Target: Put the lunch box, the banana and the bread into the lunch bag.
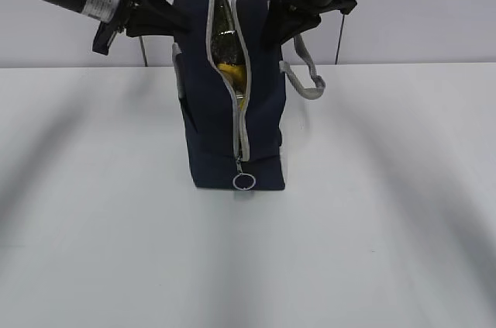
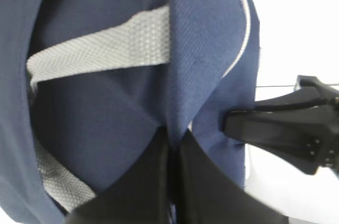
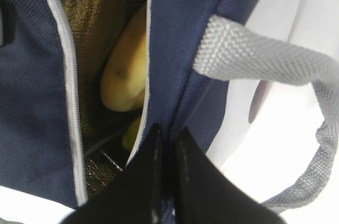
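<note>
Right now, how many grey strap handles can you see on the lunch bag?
2. One strap handle hangs off the right side of the lunch bag; the other strap handle lies against its left side, mostly hidden in the exterior view.

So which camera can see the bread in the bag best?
The right wrist view: the bread shows through the lunch bag's open zipper, against shiny lining. The exterior view shows only a yellowish sliver in the gap, unclear which food. The left wrist view shows only fabric.
</note>
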Controlling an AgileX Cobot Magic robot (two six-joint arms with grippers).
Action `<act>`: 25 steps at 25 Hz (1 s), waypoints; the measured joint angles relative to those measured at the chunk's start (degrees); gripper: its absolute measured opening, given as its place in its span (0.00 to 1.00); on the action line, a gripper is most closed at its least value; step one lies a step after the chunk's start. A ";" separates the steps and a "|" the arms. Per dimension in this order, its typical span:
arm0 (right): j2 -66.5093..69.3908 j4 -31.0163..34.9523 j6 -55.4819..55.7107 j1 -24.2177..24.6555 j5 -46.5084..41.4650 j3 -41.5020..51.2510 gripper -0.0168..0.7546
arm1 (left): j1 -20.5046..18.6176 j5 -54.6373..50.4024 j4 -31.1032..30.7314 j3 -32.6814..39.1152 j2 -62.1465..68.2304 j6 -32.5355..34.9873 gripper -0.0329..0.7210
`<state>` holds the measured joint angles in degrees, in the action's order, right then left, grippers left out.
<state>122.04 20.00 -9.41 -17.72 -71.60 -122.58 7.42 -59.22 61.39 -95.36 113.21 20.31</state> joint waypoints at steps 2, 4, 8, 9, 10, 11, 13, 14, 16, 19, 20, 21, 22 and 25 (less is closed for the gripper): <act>0.00 0.02 0.00 0.00 0.00 0.00 0.02 | 0.00 0.08 -0.74 0.00 0.00 0.00 0.04; 0.00 0.02 0.00 0.00 0.00 0.00 0.02 | 0.00 0.24 -0.96 0.00 0.00 0.00 0.05; 0.00 0.02 0.00 0.00 0.00 0.00 0.02 | 0.07 0.12 -0.93 0.00 0.70 0.04 0.05; 0.00 0.02 0.00 0.00 0.00 0.00 0.02 | 0.07 -0.02 -0.93 0.00 0.91 0.29 0.05; 0.00 0.02 0.00 0.00 0.00 0.00 0.02 | 0.07 -0.15 -1.07 0.00 0.98 0.63 0.05; 0.00 0.02 0.00 0.00 0.00 0.00 0.03 | 0.07 -0.24 -1.19 0.00 0.98 0.85 0.06; 0.00 0.02 0.00 0.00 0.00 0.00 0.06 | 0.07 -0.56 -1.30 0.00 0.98 1.05 0.07; 0.00 0.02 0.00 0.00 0.00 0.00 0.08 | 0.07 -0.78 -1.34 0.00 0.98 1.09 0.09; 0.00 0.02 0.00 0.00 0.00 0.00 0.17 | 0.07 -1.03 -1.44 0.00 0.98 1.16 0.16; 0.00 0.02 0.00 0.00 0.00 0.00 0.39 | 0.07 -1.41 -1.76 0.00 0.98 1.16 0.36; 0.00 0.02 0.00 0.00 0.00 0.00 0.48 | 0.07 -1.62 -1.83 0.00 0.98 1.16 0.44; 0.00 -0.02 0.00 0.00 0.00 0.00 0.55 | 0.07 -1.91 -1.83 0.00 0.98 1.16 0.49; 0.00 -0.37 0.00 0.00 0.00 0.00 0.60 | 0.07 -2.08 -1.83 0.00 0.98 1.16 0.55; -0.10 -2.17 0.00 0.00 0.00 0.00 0.67 | -0.32 -2.32 -2.18 0.00 0.14 1.16 0.63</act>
<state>121.94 17.83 -9.41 -17.72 -71.60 -122.58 7.10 -61.54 59.21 -95.36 113.35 21.47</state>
